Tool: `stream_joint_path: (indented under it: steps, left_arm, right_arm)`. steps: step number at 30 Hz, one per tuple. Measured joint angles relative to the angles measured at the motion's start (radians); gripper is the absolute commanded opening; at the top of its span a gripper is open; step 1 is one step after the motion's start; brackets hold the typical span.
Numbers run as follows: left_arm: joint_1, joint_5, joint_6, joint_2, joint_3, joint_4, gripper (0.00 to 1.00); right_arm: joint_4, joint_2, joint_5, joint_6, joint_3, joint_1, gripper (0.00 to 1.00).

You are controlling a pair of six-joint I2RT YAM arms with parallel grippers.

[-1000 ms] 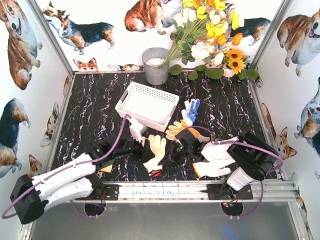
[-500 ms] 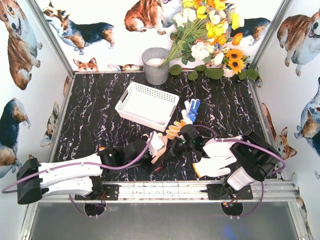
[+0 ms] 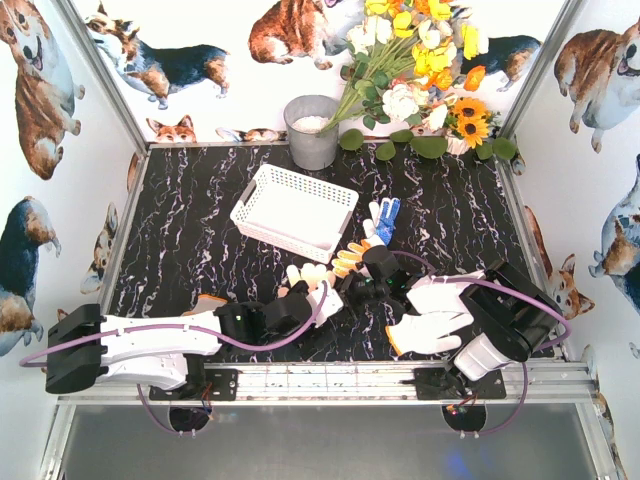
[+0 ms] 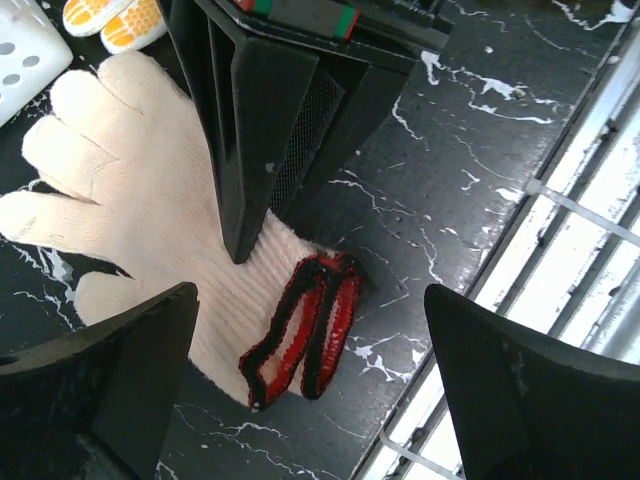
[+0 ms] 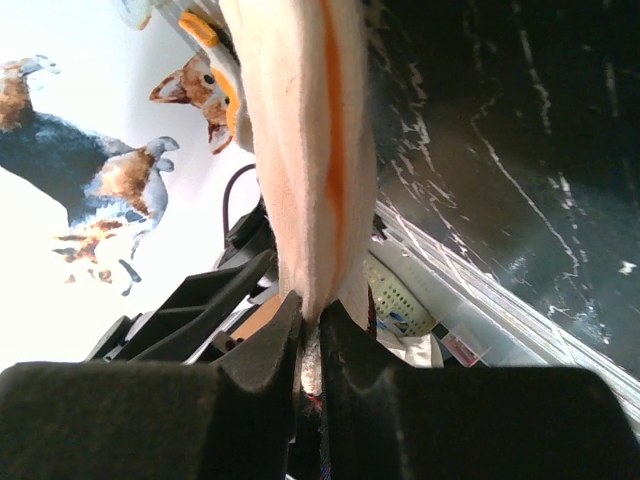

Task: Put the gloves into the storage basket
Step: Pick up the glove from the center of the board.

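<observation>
Swung inward since the earlier view, left gripper (image 4: 310, 300), jaws spread wide, straddles the cream glove (image 4: 130, 210) held above the surface (image 3: 180, 220) short of the storage basket (image 3: 305, 180); right gripper (image 5: 310, 340), jaws clamped on the same glove (image 5: 300, 150), crowds it, risking collision

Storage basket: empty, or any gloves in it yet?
Empty: the top view shows only bare white floor inside the storage basket; the cream glove is held above the table outside it.

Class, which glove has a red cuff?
The cream glove under the left claw; its cuff is red, edged black. Others show orange, blue or yellow.
</observation>
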Motion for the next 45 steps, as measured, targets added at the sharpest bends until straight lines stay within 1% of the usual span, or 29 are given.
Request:
stream_joint_path:
  steps: [3,5,8,12,15,17,19,24,27,29,33,37,41,45]
  left_arm:
    - [-0.001,-0.032,-0.002,0.031,0.002,0.002,0.83]
    - [-0.004,-0.058,-0.006,0.064,0.008,0.000,0.74]
    - [-0.005,-0.096,-0.017,0.088,0.010,-0.006,0.59]
    - [-0.005,-0.143,-0.035,0.089,0.013,-0.018,0.32]
    - [-0.006,-0.156,-0.039,0.089,0.016,-0.021,0.16]
    - [-0.006,-0.158,-0.041,0.087,0.017,-0.021,0.06]
    - [-0.006,-0.158,-0.040,0.081,0.017,-0.023,0.00]
    - [-0.007,-0.158,-0.054,0.058,0.017,-0.027,0.00]
    - [-0.007,-0.157,-0.065,0.054,0.017,-0.028,0.00]
    - [-0.007,-0.154,-0.077,0.054,0.017,-0.030,0.00]
    - [-0.007,-0.150,-0.099,0.054,0.017,-0.029,0.00]
    - [-0.007,-0.142,-0.114,0.054,0.017,-0.027,0.00]
    - [-0.007,-0.127,-0.126,0.055,0.017,-0.026,0.00]
    - [-0.007,-0.116,-0.133,0.055,0.017,-0.023,0.00]
  right_arm:
    - [0.024,0.001,-0.002,0.015,0.000,0.000,0.00]
    - [0.031,0.001,-0.002,0.024,0.000,0.000,0.00]
    - [0.034,0.001,-0.002,0.038,0.000,0.000,0.00]
    - [0.033,-0.005,-0.001,0.053,0.000,0.000,0.00]
    - [0.031,-0.015,0.000,0.054,0.000,-0.003,0.00]
    - [0.029,-0.019,0.003,0.055,0.000,-0.005,0.05]
    - [0.027,-0.022,0.006,0.056,-0.002,-0.005,0.16]
    - [-0.006,-0.055,0.031,0.059,-0.006,-0.005,0.42]
    - [-0.048,-0.076,0.055,0.043,-0.005,-0.005,0.56]
    - [-0.082,-0.081,0.070,0.024,-0.003,-0.005,0.61]
    - [-0.150,-0.080,0.097,-0.011,0.006,-0.002,0.62]
    - [-0.185,-0.062,0.118,-0.041,0.027,0.006,0.62]
    - [-0.228,-0.023,0.136,-0.082,0.085,0.021,0.62]
    - [-0.231,0.031,0.142,-0.111,0.135,0.037,0.61]
